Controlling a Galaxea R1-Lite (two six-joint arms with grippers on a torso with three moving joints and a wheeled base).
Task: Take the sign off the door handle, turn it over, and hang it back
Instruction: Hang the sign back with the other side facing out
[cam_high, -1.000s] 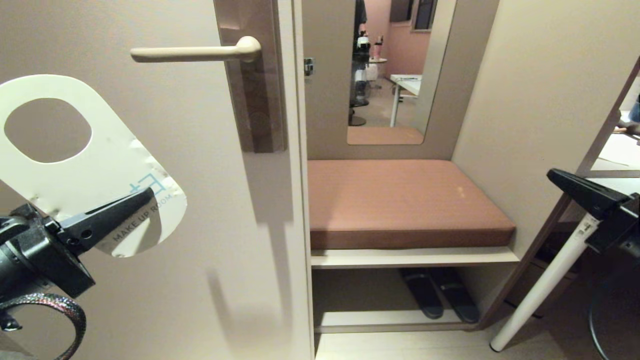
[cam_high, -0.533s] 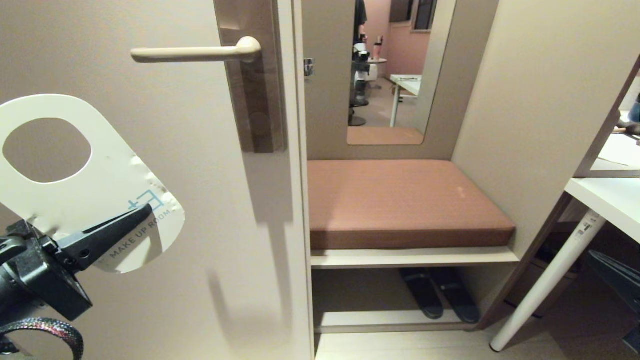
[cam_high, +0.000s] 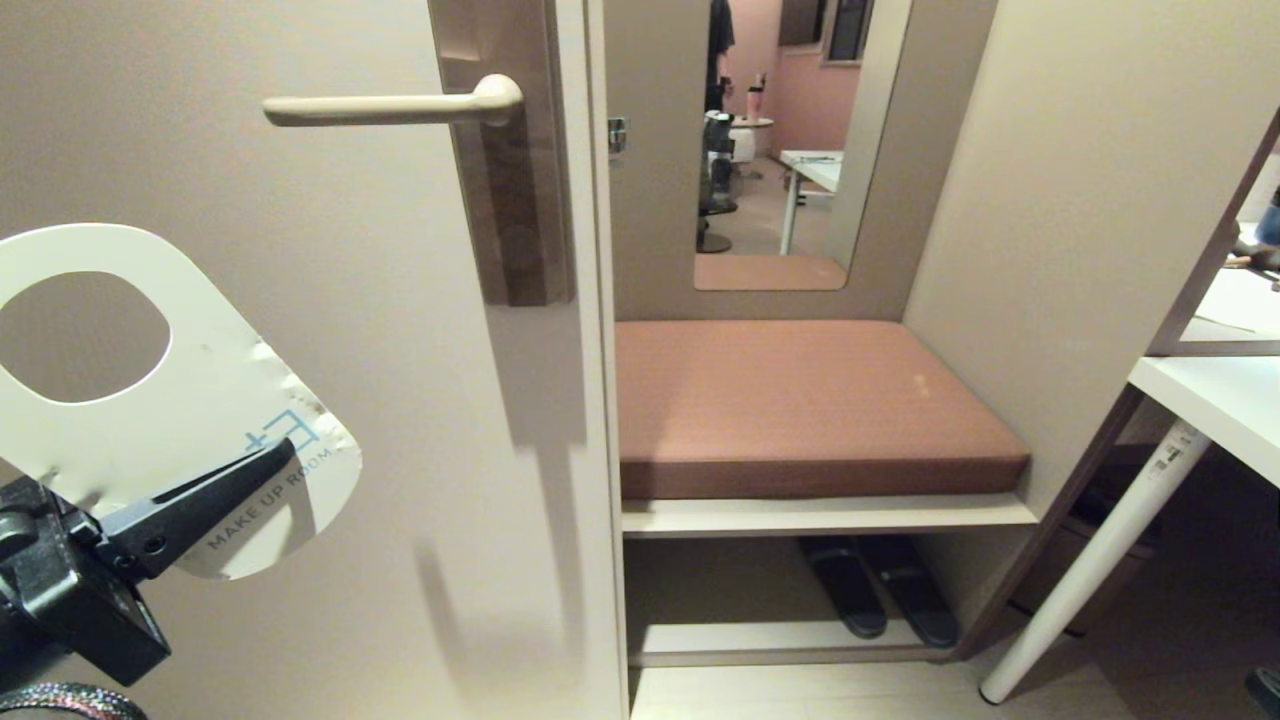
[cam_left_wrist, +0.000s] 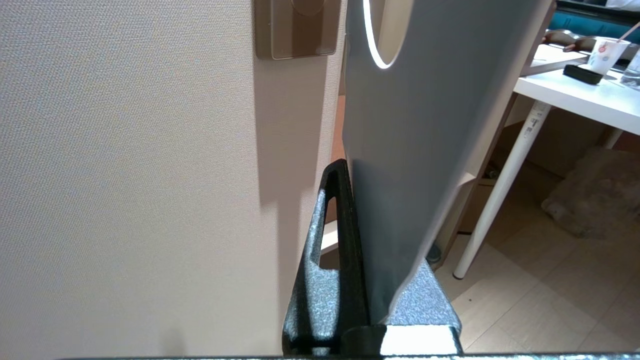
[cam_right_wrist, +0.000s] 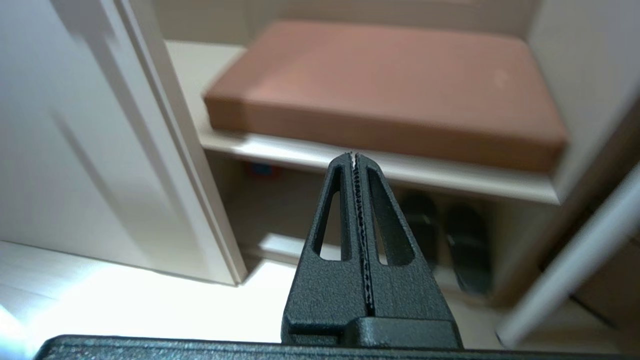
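Currently, left gripper (cam_high: 285, 452): pinching sign (cam_high: 200, 400), white face out, below-left of door handle (cam_high: 390, 107).
Right gripper (cam_right_wrist: 356, 156): pressed together, empty; slippers, probably, beyond.

Black, speckled plastic is seen on the left gripper (cam_high: 285, 452), with tapered fingers (cam_left_wrist: 340, 220) cut by long slots. Toothed inner edges are shown on the matching right gripper (cam_right_wrist: 355, 156).

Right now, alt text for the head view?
The left pincer, low at the left, grips a white door sign reading MAKE UP ROOM, held below the bare door handle. Right of the door: a cushioned bench with slippers underneath.
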